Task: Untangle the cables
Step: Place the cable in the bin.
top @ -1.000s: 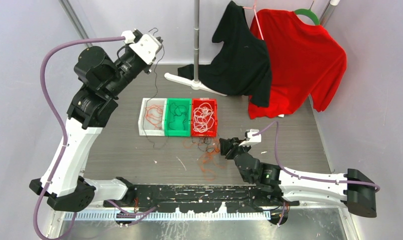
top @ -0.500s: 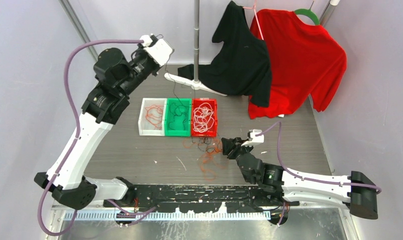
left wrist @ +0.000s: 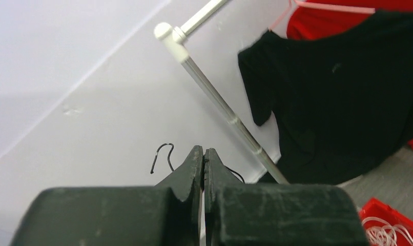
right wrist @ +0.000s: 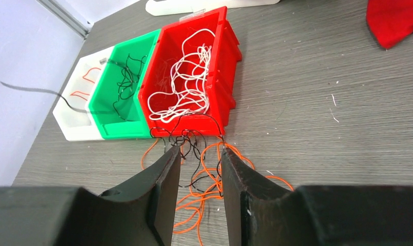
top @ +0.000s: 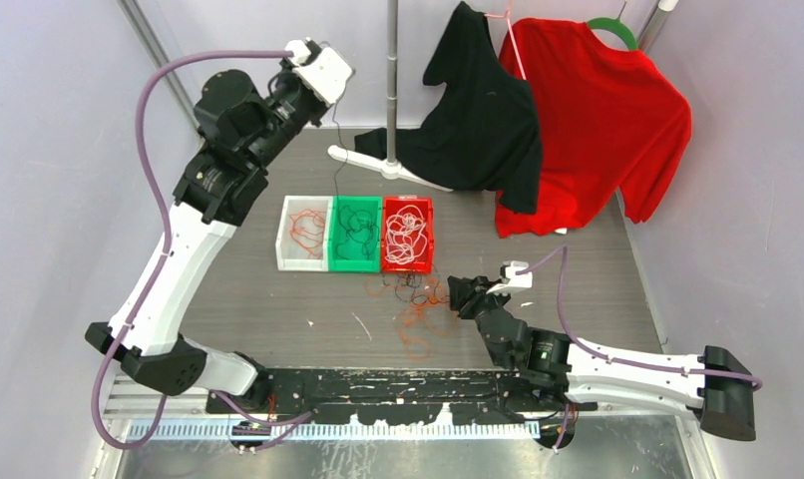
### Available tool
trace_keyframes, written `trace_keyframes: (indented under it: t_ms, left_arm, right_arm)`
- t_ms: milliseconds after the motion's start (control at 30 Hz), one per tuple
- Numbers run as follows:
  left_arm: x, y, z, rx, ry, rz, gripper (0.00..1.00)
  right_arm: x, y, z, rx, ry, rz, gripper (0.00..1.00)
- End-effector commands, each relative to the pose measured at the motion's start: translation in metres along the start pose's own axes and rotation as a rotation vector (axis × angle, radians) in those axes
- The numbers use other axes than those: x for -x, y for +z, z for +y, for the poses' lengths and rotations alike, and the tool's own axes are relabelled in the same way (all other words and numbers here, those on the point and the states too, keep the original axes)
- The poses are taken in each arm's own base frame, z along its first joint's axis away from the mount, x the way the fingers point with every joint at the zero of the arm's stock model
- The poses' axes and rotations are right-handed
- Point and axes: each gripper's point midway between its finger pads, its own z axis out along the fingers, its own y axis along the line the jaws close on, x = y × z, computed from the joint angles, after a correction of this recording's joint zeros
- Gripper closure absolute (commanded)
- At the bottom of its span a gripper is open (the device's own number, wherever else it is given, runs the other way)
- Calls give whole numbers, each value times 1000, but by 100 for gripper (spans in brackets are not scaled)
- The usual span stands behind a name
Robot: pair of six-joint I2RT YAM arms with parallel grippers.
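Overhead, one black cable is pinched; the tangle lies on the worktop

High at the back left, the left end effector [left wrist: 203,151] is fully closed, and its two jaws pinch a black cable [left wrist: 158,149]. In the left wrist view, a short curled end of this cable sticks out just beyond the fingertips. In the top view, the cable hangs down from the raised arm toward the green bin [top: 354,264].

Three small bins stand side by side, touching, in the middle of the worktop [top: 258,309]. The white bin [top: 300,263] on the left holds orange-red cables, the green bin holds black ones, and the red bin [top: 408,265] on the right holds white ones.

Just in front of the red bin, a loose tangle [top: 414,324] of orange-red and black cables lies on the worktop. The right end effector [right wrist: 199,154] is low over this tangle, with its jaws partly open. The strands lie below and beyond the two fingers, and the jaws are not closed on them.

Behind the bins, a black shirt [top: 483,120] and a red shirt [top: 598,120] hang on a rack.
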Motion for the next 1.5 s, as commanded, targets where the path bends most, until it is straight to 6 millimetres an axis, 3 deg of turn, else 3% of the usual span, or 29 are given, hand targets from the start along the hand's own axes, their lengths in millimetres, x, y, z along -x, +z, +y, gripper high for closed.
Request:
trace_keyframes:
  t_ms: [0,100,533,1000,1200,1300,1467]
  left_arm:
    - [65,-14,43,117,-30,-171,100]
    - [66,-14,44,116,-30,-172,100]
    - [32,-8,19,55,10,-91,100]
    - [-45,9,-8,23,136,114,100]
    - [-53,15,8,87,206,152,100]
    - [-52,15,28,154,231,171,100]
    - [-34,4,65,240,215,134,100]
  right_arm:
    - [6,2,3,-8,41,-27,60]
    - [6,3,4,-8,42,-28,60]
    - [7,1,-2,-23,45,-31,63]
    - [9,-3,-10,-36,63,-36,66]
    - [7,-3,-9,-33,62,-31,66]
    - [8,-2,-6,-27,53,-30,65]
    - [12,0,0,-19,37,-37,64]
